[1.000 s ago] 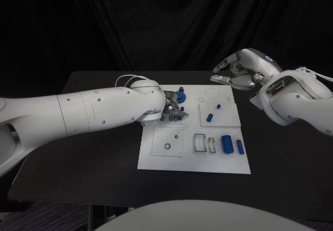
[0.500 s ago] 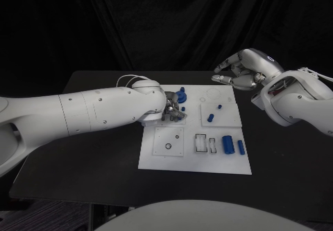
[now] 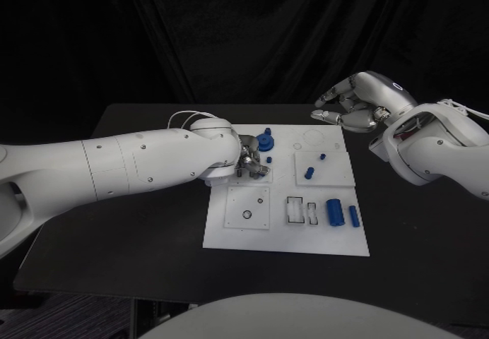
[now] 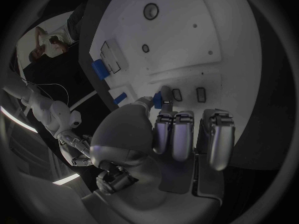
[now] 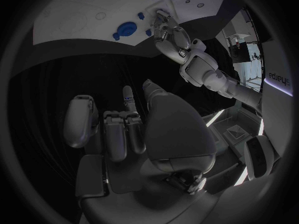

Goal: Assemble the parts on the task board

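The white task board (image 3: pixel 285 240) lies mid-table. My left hand (image 3: pixel 249 164) hovers low over its far left part, beside a blue round part with a peg (image 3: pixel 265 143). In the left wrist view a small blue part (image 4: pixel 158 99) sits pinched between the thumb and the curled fingers (image 4: pixel 174 134). Two blue cylinders (image 3: pixel 333 208) (image 3: pixel 352 215) lie on the board's right side, and small blue pieces (image 3: pixel 309 171) stand in a raised plate. My right hand (image 3: pixel 352 102) is raised beyond the board's far right corner, fingers (image 5: pixel 121 129) curled in on nothing.
A square white plate with a ring hole (image 3: pixel 248 208) lies near the board's left middle, next to rectangular slots (image 3: pixel 295 210). Black table (image 3: pixel 122 240) surrounds the board. In the right wrist view the board (image 5: pixel 74 15) and my left hand (image 5: pixel 168 32) lie ahead.
My left hand has shifted slightly to the left, away from the blue round part. The right hand has barely moved.
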